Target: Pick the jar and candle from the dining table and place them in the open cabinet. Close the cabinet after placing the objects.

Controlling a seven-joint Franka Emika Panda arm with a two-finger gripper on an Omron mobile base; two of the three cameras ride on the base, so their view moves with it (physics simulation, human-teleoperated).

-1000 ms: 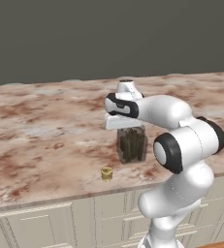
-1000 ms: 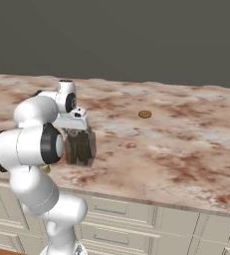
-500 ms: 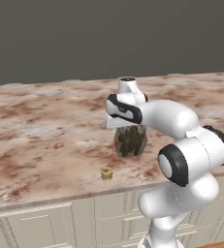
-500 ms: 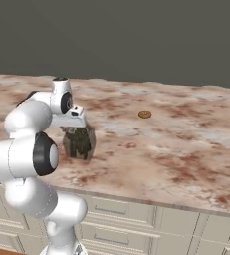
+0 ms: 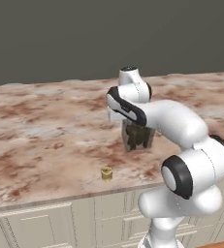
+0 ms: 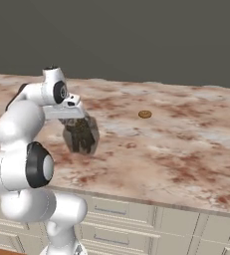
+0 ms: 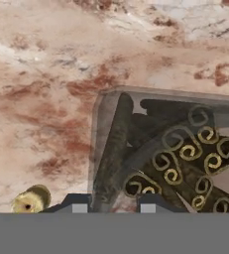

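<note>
While claw (image 6: 80, 130) grips jar (image 6: 81, 136), candle (image 5: 106, 173) sits (nearby).

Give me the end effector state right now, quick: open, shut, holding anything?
End effector: shut on the clear glass square-sided jar of dark sticks, gripped from above over the reddish-brown marbled table. The tiny yellow candle sits untouched near the table's front edge.

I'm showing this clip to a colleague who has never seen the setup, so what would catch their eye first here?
First the white arm, its gripper shut on the jar of dark sticks, held over the middle of the marbled dining table. Next the tiny yellow candle, standing alone near the table's front edge, in front of the jar and apart from it. Last, a small brown disc lying farther back on the stone.
</note>
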